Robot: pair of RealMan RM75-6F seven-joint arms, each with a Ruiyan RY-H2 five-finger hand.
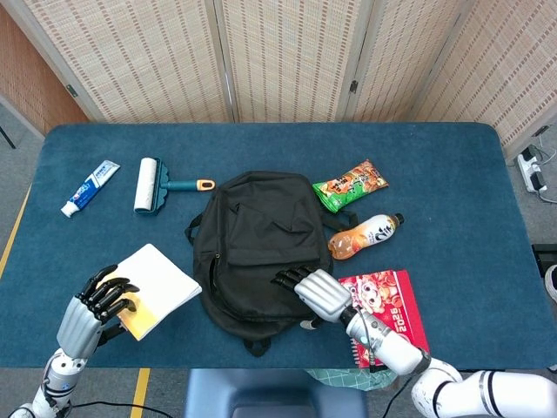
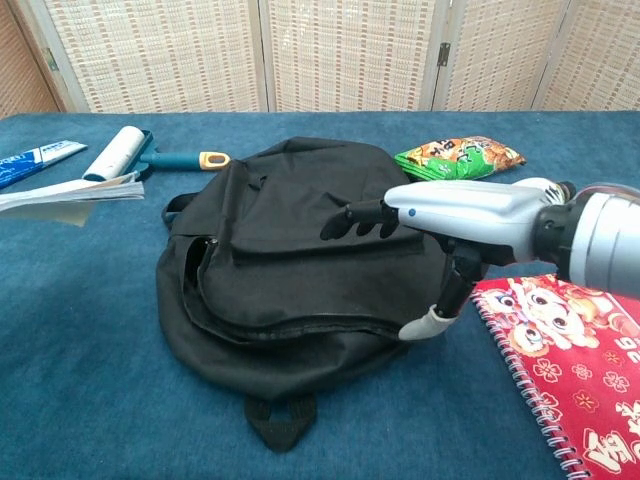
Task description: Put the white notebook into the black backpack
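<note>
The black backpack (image 1: 257, 248) lies flat in the middle of the blue table, also seen in the chest view (image 2: 300, 250). My left hand (image 1: 91, 309) holds the white notebook (image 1: 155, 283) lifted off the table at the front left; in the chest view the white notebook (image 2: 70, 195) shows edge-on at the left. My right hand (image 1: 315, 292) hovers over the backpack's front right part with fingers stretched out and nothing in it; the right hand (image 2: 440, 215) shows above the bag in the chest view.
A red spiral notebook (image 1: 392, 318) lies front right. An orange drink bottle (image 1: 364, 235) and a snack bag (image 1: 350, 183) sit right of the backpack. A lint roller (image 1: 152, 185) and a toothpaste tube (image 1: 89, 187) lie at the back left.
</note>
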